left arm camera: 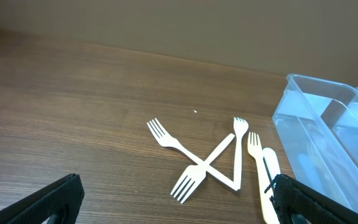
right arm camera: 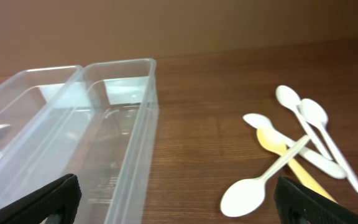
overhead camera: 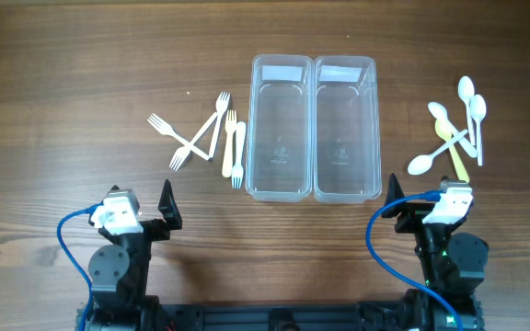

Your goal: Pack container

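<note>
**Both pincers wide, 2 containers ahead**

My left gripper [left arm camera: 176, 186] hangs well above the wooden table [overhead camera: 63, 83]. Its 2 black fingers [left arm camera: 48, 202] are spread wide, with nothing between them. My right gripper [right arm camera: 178, 186] is spread just as wide and also holds nothing. Both sit at the near edge, well apart from each other.

The left container [overhead camera: 282, 129] and the right container [overhead camera: 346, 129] are clear and oblong. They stand side by side in the middle of the table, rims touching, farther out than my arms.

To their left lie 5 forks [overhead camera: 191, 142]. 3 white ones are crossed over one another. A cream fork [overhead camera: 230, 138] and 1 more white one lie just beside the left container.

To their right is a loose heap of spoons [overhead camera: 456, 138], white apart from 1 yellow spoon [overhead camera: 456, 158]. The heap lies apart from the right container.
</note>
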